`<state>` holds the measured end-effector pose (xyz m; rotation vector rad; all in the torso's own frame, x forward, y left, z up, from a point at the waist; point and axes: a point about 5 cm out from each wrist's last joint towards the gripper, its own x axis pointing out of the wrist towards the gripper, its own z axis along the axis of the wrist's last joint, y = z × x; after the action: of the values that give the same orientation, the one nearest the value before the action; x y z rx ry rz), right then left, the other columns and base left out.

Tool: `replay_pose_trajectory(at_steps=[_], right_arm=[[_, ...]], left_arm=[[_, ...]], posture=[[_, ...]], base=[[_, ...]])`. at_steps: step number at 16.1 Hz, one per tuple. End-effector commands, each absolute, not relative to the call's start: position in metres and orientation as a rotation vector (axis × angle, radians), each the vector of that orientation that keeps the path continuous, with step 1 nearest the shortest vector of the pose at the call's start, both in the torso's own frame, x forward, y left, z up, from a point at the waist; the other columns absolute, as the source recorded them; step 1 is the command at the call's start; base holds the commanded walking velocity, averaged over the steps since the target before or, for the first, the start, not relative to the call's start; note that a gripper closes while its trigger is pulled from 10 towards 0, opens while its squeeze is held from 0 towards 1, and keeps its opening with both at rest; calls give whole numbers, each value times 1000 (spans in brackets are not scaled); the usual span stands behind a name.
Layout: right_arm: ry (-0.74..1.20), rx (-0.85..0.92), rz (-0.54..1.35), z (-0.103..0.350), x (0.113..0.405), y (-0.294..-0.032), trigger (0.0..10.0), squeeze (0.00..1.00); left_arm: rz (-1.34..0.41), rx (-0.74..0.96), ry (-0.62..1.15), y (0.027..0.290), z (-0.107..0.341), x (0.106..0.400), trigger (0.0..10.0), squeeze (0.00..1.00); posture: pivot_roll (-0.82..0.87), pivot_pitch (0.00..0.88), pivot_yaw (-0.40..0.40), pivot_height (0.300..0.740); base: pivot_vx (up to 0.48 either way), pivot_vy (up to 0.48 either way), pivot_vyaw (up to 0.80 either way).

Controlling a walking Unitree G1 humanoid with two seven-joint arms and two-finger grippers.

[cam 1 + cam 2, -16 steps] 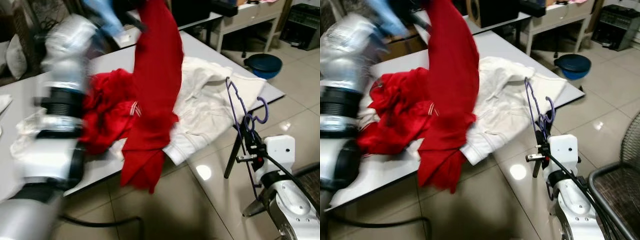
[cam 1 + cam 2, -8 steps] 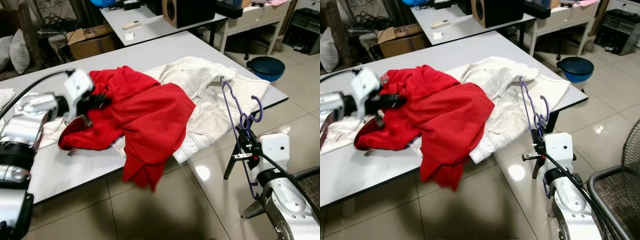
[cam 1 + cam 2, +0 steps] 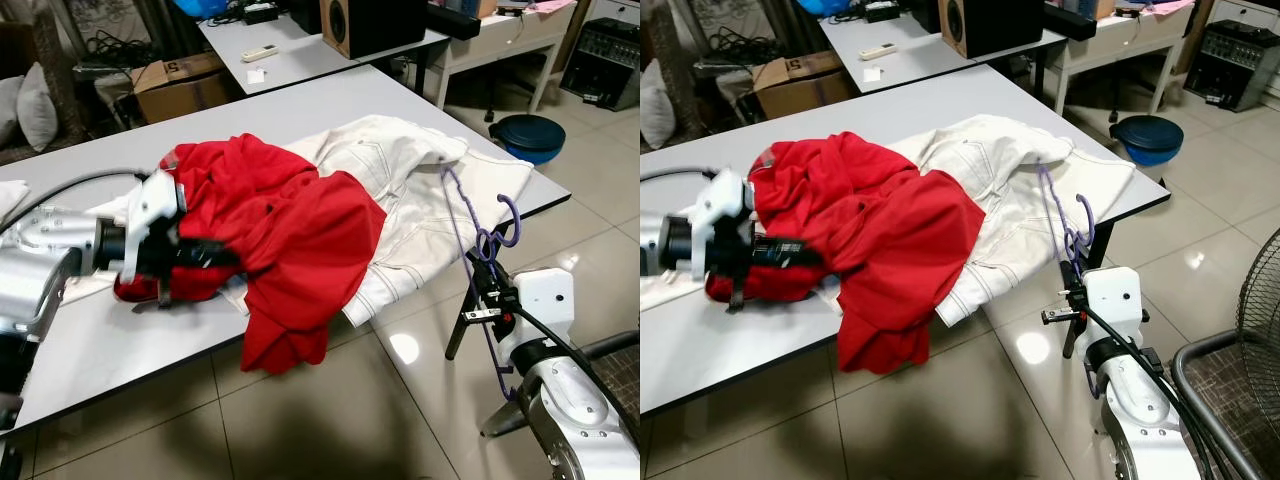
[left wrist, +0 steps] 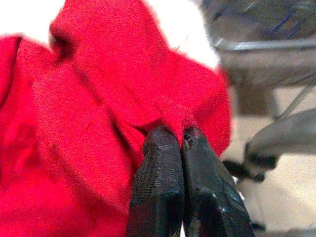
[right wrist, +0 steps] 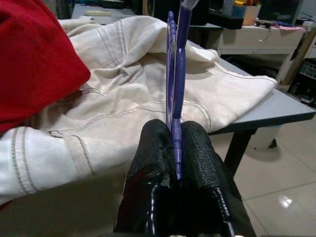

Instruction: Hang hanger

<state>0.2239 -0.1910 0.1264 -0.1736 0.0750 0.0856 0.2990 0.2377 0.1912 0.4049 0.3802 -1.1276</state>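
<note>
our left gripper (image 4: 175, 136) pinches the red garment (image 3: 285, 225); our right gripper (image 5: 173, 133) clamps the purple hanger (image 3: 470, 215) beside the table (image 3: 110, 340).

A grey table (image 3: 300, 100) stands on glossy beige floor tiles (image 3: 330, 420). Behind it are a second desk (image 3: 290, 50) bearing a speaker (image 3: 375, 25), a cardboard box (image 3: 180, 85) and a blue stool (image 3: 528, 132).

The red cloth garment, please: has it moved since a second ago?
Yes. The red cloth garment has come down: it hung lifted above the grey table and now lies on it, over the white garment, pinched by the left pincer.
</note>
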Motion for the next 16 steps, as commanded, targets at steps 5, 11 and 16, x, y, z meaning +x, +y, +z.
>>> replay_pose_trajectory(at_steps=[5, 11, 16], right_arm=[[61, -169, 103, 127, 225, -187, 10000, 0], [61, -165, 101, 126, 225, -186, 10000, 0], [58, -161, 96, 126, 225, -186, 10000, 0]], left_arm=[[-782, 583, 394, 268, 184, 311, 10000, 1000], [-760, 309, 124, 265, 225, 320, 10000, 1000], [-755, 292, 101, 268, 230, 320, 10000, 1000]], posture=[[-125, 0, 127, 740], [-120, 0, 131, 740], [-122, 0, 136, 740]], base=[[0, 0, 0], [0, 0, 0], [0, 0, 0]])
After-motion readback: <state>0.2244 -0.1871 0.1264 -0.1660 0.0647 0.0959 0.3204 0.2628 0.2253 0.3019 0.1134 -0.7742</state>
